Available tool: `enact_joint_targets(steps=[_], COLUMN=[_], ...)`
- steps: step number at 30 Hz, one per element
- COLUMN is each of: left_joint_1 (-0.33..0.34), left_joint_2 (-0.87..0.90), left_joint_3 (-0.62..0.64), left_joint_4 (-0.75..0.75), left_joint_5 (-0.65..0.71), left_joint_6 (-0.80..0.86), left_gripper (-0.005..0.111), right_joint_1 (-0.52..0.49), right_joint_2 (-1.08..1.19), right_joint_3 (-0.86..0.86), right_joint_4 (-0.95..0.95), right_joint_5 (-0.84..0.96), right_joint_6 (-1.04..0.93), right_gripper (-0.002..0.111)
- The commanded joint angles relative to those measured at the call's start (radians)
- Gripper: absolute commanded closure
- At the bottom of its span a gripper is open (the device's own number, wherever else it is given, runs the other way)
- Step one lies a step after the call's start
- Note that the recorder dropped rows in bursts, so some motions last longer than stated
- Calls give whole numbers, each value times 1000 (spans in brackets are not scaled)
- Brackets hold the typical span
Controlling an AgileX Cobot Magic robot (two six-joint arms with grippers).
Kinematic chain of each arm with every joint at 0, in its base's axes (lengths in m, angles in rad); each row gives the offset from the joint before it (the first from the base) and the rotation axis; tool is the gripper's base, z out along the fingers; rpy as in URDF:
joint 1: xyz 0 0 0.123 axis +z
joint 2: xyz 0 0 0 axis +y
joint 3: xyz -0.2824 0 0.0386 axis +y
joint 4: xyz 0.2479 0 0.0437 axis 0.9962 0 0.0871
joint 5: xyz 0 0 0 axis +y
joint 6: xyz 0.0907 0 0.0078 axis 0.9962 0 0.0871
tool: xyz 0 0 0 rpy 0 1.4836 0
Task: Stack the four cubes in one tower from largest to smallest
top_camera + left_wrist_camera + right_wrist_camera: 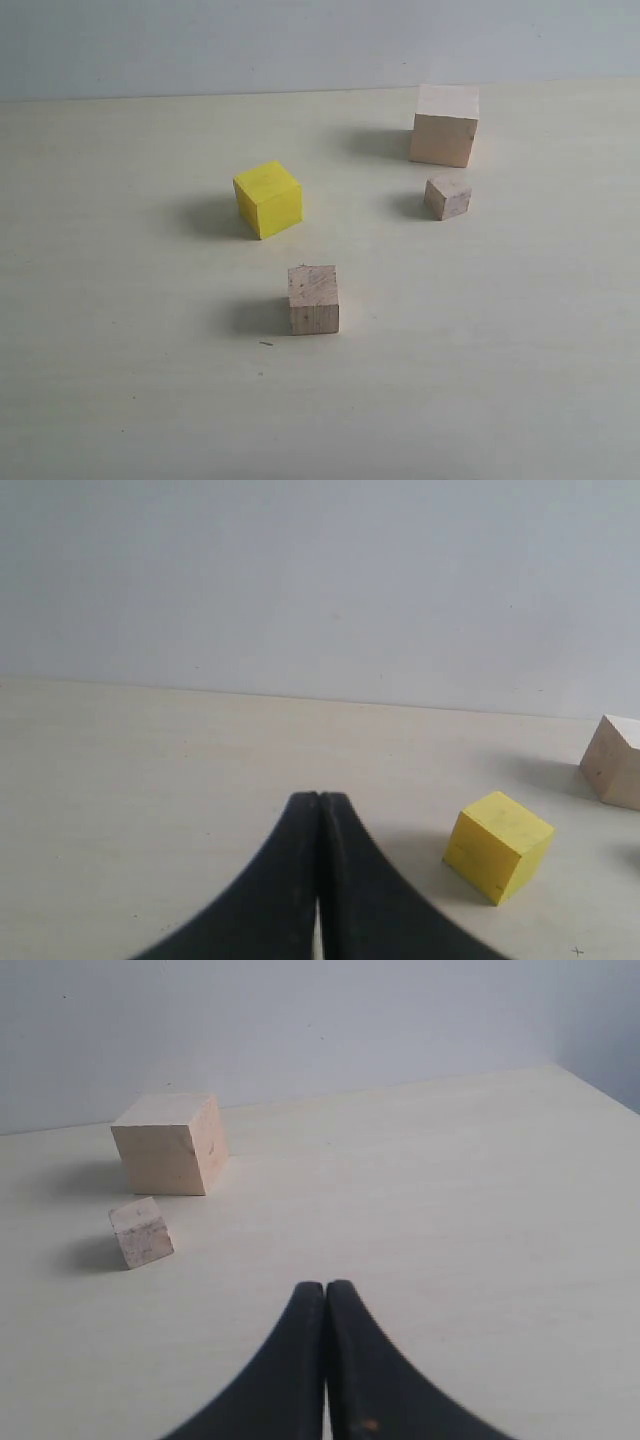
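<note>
Pale cream tabletop point(500, 380) runs back to a plain grey-white wall point(200, 40), and all four cubes sit on it separately, none stacked. From the exterior view, the large wood cube point(444, 130) stands farthest back on the right, close to the wall. The small wood cube point(447, 195) sits just in front of it, near but not touching, turned at an angle. The yellow cube point(268, 199) is left of centre, also turned so that one corner faces forward. The medium wood cube point(314, 299) is nearest the camera, well apart from the others, squarely on the tabletop. Each cube throws a soft shadow to its left. A tiny dark speck point(266, 344) lies near the medium cube's shadow.

From the left wrist view, the left jaws are two black curved fingers pressed together with nothing between them, above bare tabletop. The yellow cube point(498, 846) sits off to one side ahead of them, clear of the tips. Beyond it, the large wood cube point(615, 760) is cut off by the picture's edge.

From the right wrist view, the right jaws are likewise closed tight and empty. Ahead of them and off to one side, the large wood cube point(170, 1145) stands near the wall. The small wood cube point(141, 1232) rests just beside it, on the side nearer the jaws, with a gap between the two.
</note>
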Motion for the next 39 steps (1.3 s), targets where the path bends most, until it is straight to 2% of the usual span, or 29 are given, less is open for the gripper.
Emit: enact_joint_targets(steps=[1, 23, 31, 39], left_joint_1=[2, 2, 2, 2], left_joint_2=[-4, 15, 15, 40], left_joint_3=[4, -3, -83, -199], left_joint_4=[-6, -2, 62, 213], left_joint_5=[2, 15, 129, 381], left_joint_6=[-5, -3, -3, -5], left_gripper=[107, 107, 107, 107], right_joint_1=[-6, -6, -6, -6], right_joint_2=[-7, -7, -7, -7], right_joint_3=[4, 4, 4, 4], right_joint_4=[1, -2, -2, -3], right_joint_5=[-6, -6, -6, -6], right_joint_6=[-8, -8, -8, -8], right_gripper=[108, 108, 108, 108])
